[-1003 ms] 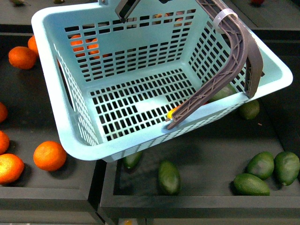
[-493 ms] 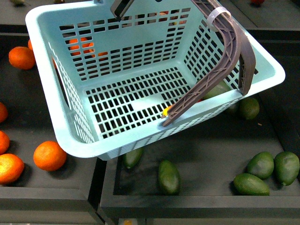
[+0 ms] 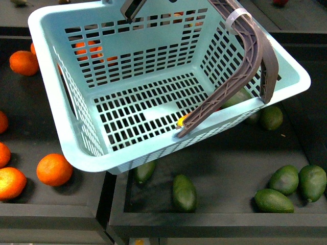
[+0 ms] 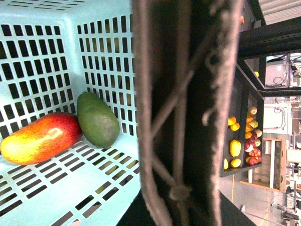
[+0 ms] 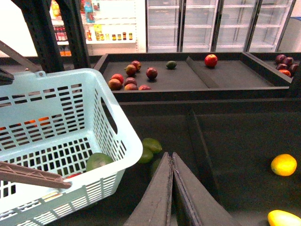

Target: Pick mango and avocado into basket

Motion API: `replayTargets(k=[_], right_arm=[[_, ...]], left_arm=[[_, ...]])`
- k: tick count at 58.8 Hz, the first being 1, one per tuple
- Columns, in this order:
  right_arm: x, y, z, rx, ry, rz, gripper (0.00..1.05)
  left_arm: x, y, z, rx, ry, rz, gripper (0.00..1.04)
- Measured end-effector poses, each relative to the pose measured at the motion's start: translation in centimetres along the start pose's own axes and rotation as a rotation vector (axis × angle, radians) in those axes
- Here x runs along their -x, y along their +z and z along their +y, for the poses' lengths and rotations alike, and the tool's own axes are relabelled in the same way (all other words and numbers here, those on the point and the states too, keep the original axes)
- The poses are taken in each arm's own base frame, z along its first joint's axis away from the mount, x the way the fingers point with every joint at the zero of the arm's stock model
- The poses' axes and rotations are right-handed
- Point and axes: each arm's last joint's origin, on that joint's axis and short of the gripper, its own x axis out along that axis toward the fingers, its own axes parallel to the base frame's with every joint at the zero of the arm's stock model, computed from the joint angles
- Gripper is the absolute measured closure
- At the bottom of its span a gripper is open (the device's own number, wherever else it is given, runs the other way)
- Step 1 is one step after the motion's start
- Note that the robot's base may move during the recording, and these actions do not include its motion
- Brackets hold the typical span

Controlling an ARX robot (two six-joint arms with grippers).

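Teal basket [image 3: 76,148] above loose avocados [image 3: 184,193], oranges [image 3: 53,169] alongside; right gripper [image 5: 171,162] clenched, left gripper's state unclear.

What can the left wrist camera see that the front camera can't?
Only the left wrist view shows the whole mango and the avocado lying side by side, touching, on the floor of the basket. Only the front view shows the oranges on the dark shelf to the left and the loose green fruit below the basket. Both views share the teal basket and its brown handle, which in the front view hides most of the two fruits inside.
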Motion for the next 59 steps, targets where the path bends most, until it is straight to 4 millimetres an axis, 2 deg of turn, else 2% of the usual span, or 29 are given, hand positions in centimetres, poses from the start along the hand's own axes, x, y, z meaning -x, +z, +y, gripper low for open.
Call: replayTargets(k=[26, 59], right_arm=[[1.8, 0.5, 0.0, 0.000, 0.000, -0.020, 1.02], [3.1, 0.5, 0.0, 0.000, 0.000, -0.023, 1.02]], left_arm=[[0.0, 0.0, 0.0, 0.000, -0.001, 0.001, 0.99], [0.0, 0.0, 0.0, 0.000, -0.001, 0.001, 0.99]])
